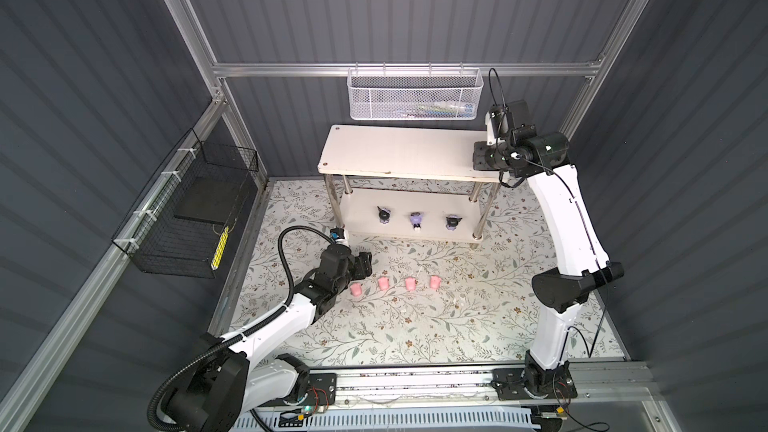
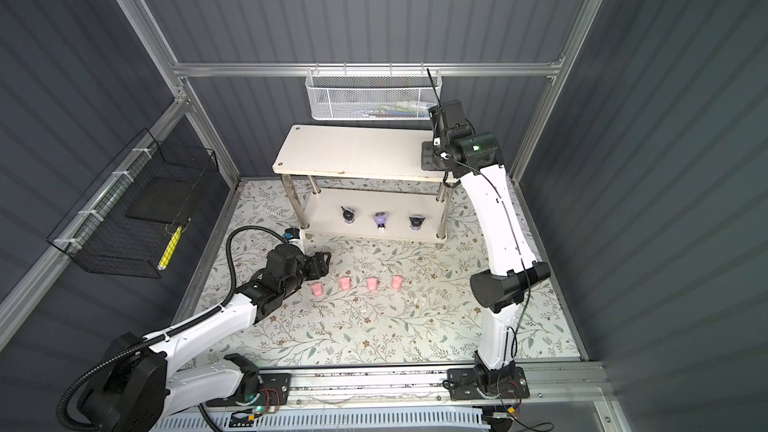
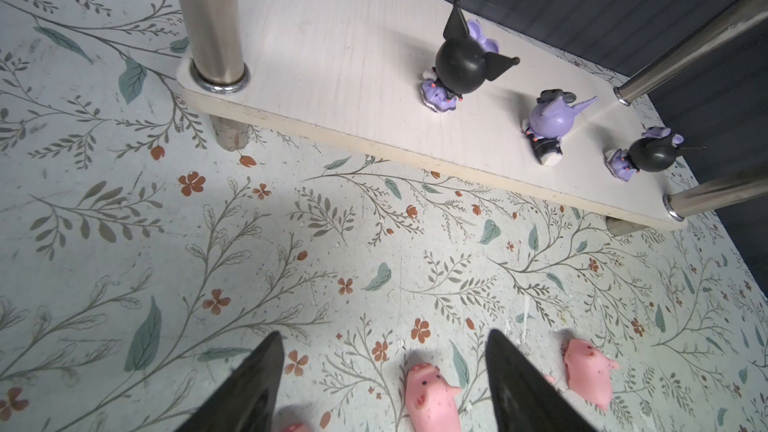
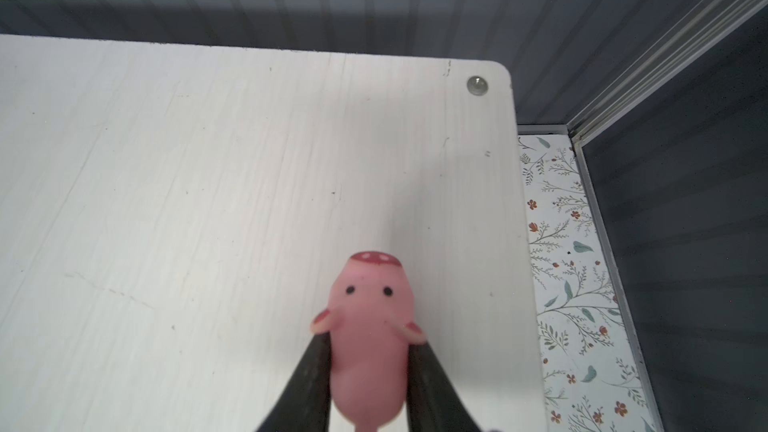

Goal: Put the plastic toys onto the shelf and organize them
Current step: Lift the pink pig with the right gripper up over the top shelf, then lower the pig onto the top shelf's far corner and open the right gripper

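Right gripper (image 4: 369,349) clamped on a small pink plastic pig figurine (image 4: 370,305) — placing step.
It hangs over the top board of the white two-tier metal-legged shelf (image 4: 208,160), near its right edge; next, I judge: lower and release inboard — bare board lies leftward. Left gripper (image 3: 384,333), jaws apart, hovers by four pink pigs (image 1: 383,283) before the shelf; three black-and-lavender figurines (image 1: 415,220) occupy its lower tier.
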### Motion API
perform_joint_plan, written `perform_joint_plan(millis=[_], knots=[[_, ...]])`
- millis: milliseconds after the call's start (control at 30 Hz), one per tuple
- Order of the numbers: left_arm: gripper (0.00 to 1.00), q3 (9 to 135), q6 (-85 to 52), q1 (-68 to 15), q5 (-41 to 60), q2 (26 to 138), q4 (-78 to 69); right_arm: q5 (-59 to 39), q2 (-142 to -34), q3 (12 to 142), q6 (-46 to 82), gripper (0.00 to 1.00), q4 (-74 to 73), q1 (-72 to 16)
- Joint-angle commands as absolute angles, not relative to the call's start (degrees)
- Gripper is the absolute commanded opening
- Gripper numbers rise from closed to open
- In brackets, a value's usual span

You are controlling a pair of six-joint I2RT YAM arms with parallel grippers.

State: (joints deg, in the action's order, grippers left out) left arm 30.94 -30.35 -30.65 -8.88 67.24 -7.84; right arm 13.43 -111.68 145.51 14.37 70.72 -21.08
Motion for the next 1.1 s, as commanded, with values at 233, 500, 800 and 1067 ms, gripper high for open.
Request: perform_joint_plan(millis=[233,500,800,1067], knots=[[0.76,30.3,-31.1,-30.4,-7.7,68.7,-9.7,12.9,-113.2,145.7,15.3,0.32,70.2,-19.9],[0.77,30.0,-31.4,-30.3,-8.2,68.8,-9.8,12.6,-114.0,145.7,15.6,0.35,70.1,-19.7],[0.77,30.0,-31.3,-30.4,-7.9,69.4,-10.3,12.1,-114.2,146.0,15.6,0.38,69.5,-19.3],[0.77,30.1,-31.4,-30.4,-7.8,69.4,-10.2,11.8,-113.7,146.4,15.4,0.44,69.4,-19.2]])
